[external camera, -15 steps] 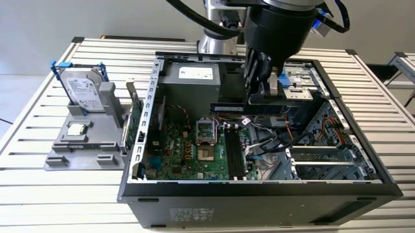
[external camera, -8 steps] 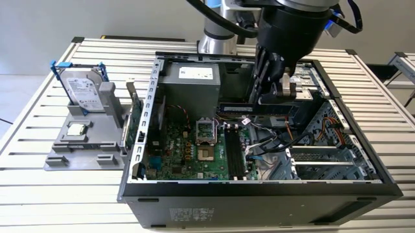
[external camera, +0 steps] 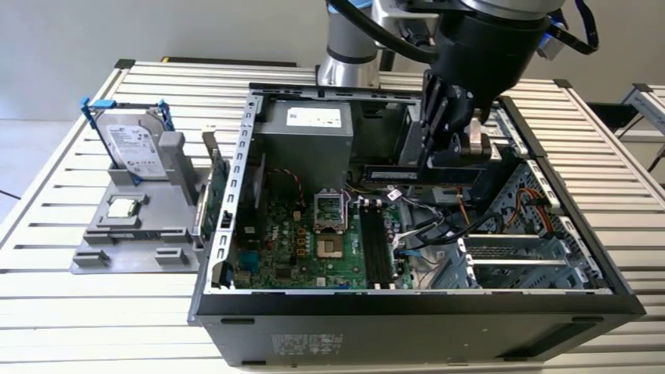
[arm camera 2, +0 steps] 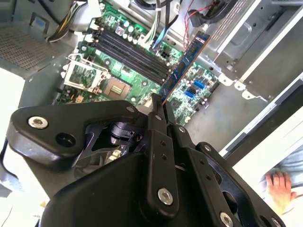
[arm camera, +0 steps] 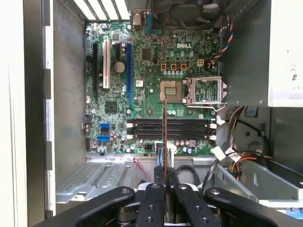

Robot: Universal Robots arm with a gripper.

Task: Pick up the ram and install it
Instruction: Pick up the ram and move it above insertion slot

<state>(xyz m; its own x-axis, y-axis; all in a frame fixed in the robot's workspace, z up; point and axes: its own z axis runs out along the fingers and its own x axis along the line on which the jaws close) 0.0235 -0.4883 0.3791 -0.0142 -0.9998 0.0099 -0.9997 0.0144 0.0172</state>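
My gripper (external camera: 445,160) hangs over the open computer case (external camera: 416,300), shut on the ram (external camera: 398,174), a long dark stick held level above the motherboard (external camera: 301,261). In the second wrist view the ram (arm camera 2: 184,61) reaches out from the fingertips (arm camera 2: 156,109) over the board, apart from the black memory slots (arm camera 2: 130,56). In the first wrist view the ram (arm camera: 164,142) shows edge-on, crossing over the memory slots (arm camera: 189,128) at a right angle. The slots (external camera: 376,249) lie below the gripper, on the exterior view's left.
A silver hard drive (external camera: 135,148) in a blue frame stands on a grey holder (external camera: 124,234) on the exterior view's left, beside a green card (external camera: 213,195). The power supply (external camera: 307,128) and loose cables (external camera: 437,226) crowd the case. A hand (arm camera 2: 279,185) shows outside the case.
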